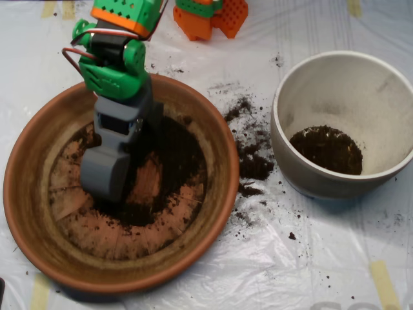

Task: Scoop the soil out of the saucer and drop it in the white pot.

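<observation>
Soil (pixel 169 169) in saucer (pixel 39 219), fingers (pixel 105 175) pressed into it, opening impossible to tell

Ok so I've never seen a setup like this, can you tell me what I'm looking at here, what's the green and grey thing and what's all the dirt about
This is one picture taken by a fixed camera looking straight down at a table covered in plastic sheet. The green and orange thing is a small robot arm. For a hand it carries a grey gripper, lowered into the saucer, a wide terracotta dish. Dark soil lies in the dish around the gripper, which sits right against it. How far the gripper is open, and whether it holds any, is impossible to tell. To the right stands the white pot, with some soil already at its bottom. More crumbs of spilled soil lie on the sheet between dish and pot.
</observation>
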`<state>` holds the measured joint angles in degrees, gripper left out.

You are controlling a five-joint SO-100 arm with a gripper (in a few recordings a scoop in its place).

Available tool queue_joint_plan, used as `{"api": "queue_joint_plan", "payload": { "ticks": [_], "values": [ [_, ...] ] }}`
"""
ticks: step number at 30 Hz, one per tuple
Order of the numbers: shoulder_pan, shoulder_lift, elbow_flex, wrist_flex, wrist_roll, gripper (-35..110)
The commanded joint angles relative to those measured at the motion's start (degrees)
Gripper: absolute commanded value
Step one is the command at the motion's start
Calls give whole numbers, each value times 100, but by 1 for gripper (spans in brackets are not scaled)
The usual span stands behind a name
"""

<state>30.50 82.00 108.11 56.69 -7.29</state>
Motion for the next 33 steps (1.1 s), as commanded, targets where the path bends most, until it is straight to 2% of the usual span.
{"api": "queue_joint_plan", "payload": {
  "ticks": [1, 9, 14, 17, 20, 33],
  "values": [
    [-35, -18, -624, 158, -18, 52],
    [-176, -1002, -2048, 949, -158, 51],
    [-237, -1178, -2426, 1187, -237, 46],
    [-246, -1169, -2408, 1187, -255, 41],
    [-176, -1143, -2364, 1134, -246, 30],
    [-79, -176, -1433, 580, -237, 9]
  ]
}}
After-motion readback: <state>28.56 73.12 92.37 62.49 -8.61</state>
